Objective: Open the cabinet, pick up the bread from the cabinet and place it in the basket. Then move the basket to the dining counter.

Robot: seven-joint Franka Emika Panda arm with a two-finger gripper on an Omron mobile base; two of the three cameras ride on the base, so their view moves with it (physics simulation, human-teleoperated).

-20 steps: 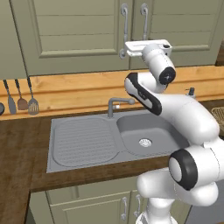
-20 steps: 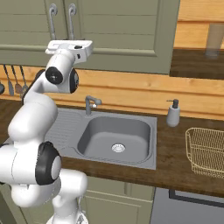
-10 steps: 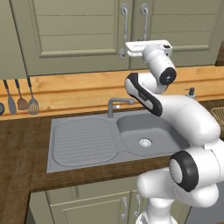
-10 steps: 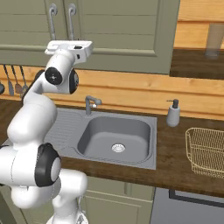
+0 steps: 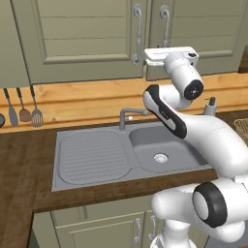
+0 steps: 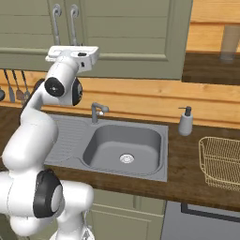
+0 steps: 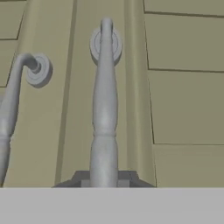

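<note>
The sage-green cabinet (image 5: 87, 38) has its left door closed and its right door slightly ajar. My gripper (image 7: 104, 179) is shut on the lower end of the right door's silver handle (image 7: 104, 100), with the left door's handle (image 7: 13, 100) beside it. From the base views, my hand (image 5: 169, 54) presses against the doors at the handles' lower ends. The wire-mesh basket (image 6: 221, 161) sits empty on the worktop at the far right. The bread is hidden behind the doors. The dining counter is out of view.
Below the cabinet a grey sink (image 6: 124, 150) with a tap (image 6: 96, 111) is set in the dark wood worktop (image 5: 19, 169). A soap dispenser (image 6: 185, 121) stands between sink and basket. Utensils (image 5: 24, 109) hang on the wall at left.
The gripper's fingers have closed on the right door's handle. The arm has pulled back and the right door has started to open.
</note>
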